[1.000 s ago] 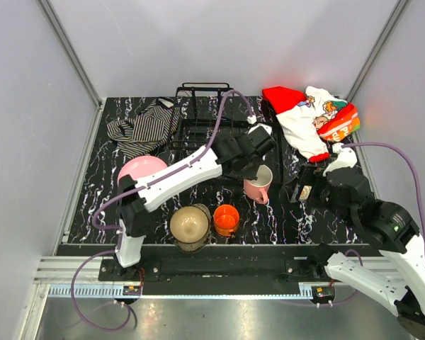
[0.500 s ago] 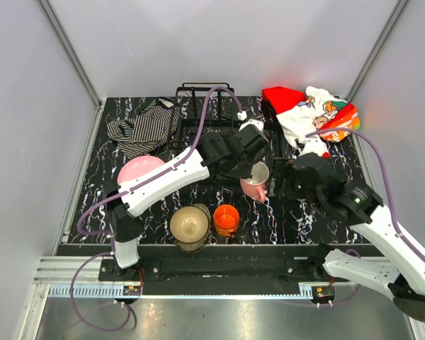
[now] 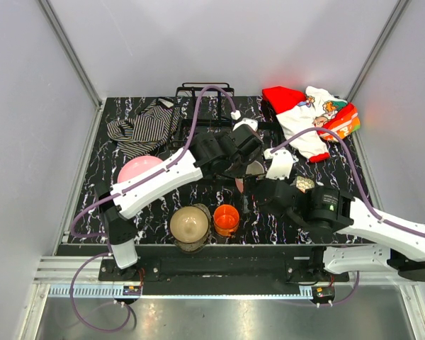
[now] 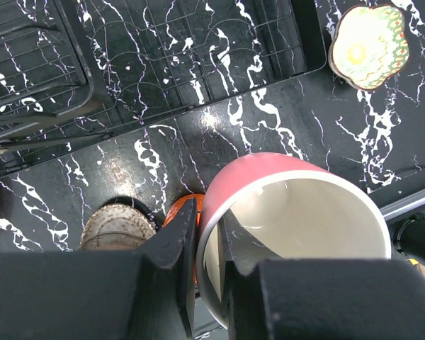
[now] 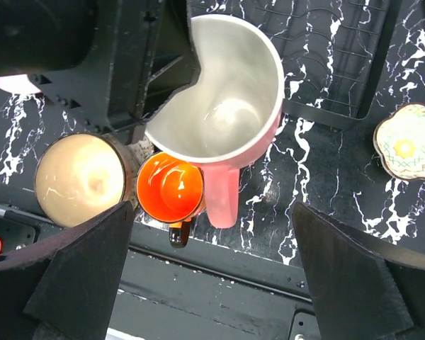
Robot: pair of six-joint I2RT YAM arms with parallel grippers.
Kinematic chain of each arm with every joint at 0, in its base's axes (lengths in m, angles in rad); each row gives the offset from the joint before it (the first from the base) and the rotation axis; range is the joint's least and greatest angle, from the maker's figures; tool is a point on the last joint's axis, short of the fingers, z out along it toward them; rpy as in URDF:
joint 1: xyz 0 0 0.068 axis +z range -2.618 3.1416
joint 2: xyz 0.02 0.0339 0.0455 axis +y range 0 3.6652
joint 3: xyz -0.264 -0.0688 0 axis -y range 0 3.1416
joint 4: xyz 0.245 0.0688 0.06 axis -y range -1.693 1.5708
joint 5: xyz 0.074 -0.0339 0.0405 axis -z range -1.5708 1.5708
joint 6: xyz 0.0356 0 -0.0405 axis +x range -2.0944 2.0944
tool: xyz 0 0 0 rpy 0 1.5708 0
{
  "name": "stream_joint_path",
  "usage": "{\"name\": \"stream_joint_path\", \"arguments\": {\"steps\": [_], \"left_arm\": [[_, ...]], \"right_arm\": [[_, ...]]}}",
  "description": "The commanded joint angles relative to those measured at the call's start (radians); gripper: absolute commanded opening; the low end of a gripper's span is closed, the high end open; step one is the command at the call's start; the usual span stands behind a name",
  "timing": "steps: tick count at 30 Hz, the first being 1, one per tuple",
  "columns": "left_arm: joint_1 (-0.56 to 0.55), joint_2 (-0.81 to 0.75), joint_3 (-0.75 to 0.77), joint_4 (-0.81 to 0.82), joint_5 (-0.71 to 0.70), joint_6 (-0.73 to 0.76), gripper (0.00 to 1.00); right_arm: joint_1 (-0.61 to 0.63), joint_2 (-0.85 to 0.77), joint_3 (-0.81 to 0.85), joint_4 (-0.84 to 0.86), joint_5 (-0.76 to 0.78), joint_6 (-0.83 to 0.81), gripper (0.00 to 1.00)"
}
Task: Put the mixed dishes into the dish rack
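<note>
left gripper (image 4: 209,219) pinching mug (image 4: 304,212) rim, airborne near rack (image 4: 198,64). right gripper (image 5: 212,209) wide, empty. nothing racked yet afaict; bowl (image 3: 190,224), orange cup (image 3: 226,219), pink plate (image 3: 138,170) waiting.

I count: mug (image 5: 227,106), one, in my left claw (image 4: 205,241); cup, one: orange cup (image 5: 170,188) below that claw; floral dish, one, to its right; bowl (image 5: 81,177), one; pink plate (image 3: 138,170), one; rack (image 3: 197,91), one; cloths, two: striped cloth (image 3: 142,126), red-white cloth (image 3: 308,117).

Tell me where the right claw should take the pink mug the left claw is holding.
By the handle, coming down from above on the side away from the left claw. The pink mug is mouth up, that claw pinches the far rim, and the handle juts out free under the open right claw.
</note>
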Motion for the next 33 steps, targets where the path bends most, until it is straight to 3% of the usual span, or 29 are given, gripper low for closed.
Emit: {"name": "stream_joint_path", "arguments": {"steps": [1,10,26,30,33], "left_arm": [[0.007,-0.067,0.004,0.090,-0.003,-0.011,0.00],[0.011,-0.062,0.002,0.090,0.040,-0.006,0.00],[0.016,-0.052,-0.004,0.091,0.096,0.004,0.00],[0.016,-0.049,-0.001,0.091,0.106,0.006,0.00],[0.018,-0.052,0.001,0.091,0.108,0.007,0.00]], "right_arm": [[0.025,0.007,-0.011,-0.012,0.095,0.051,0.99],[0.030,-0.093,-0.123,0.105,0.134,-0.049,0.85],[0.034,-0.088,-0.198,0.271,0.072,-0.178,0.76],[0.036,-0.100,-0.215,0.294,0.069,-0.190,0.53],[0.037,-0.107,-0.226,0.294,0.066,-0.191,0.55]]}}
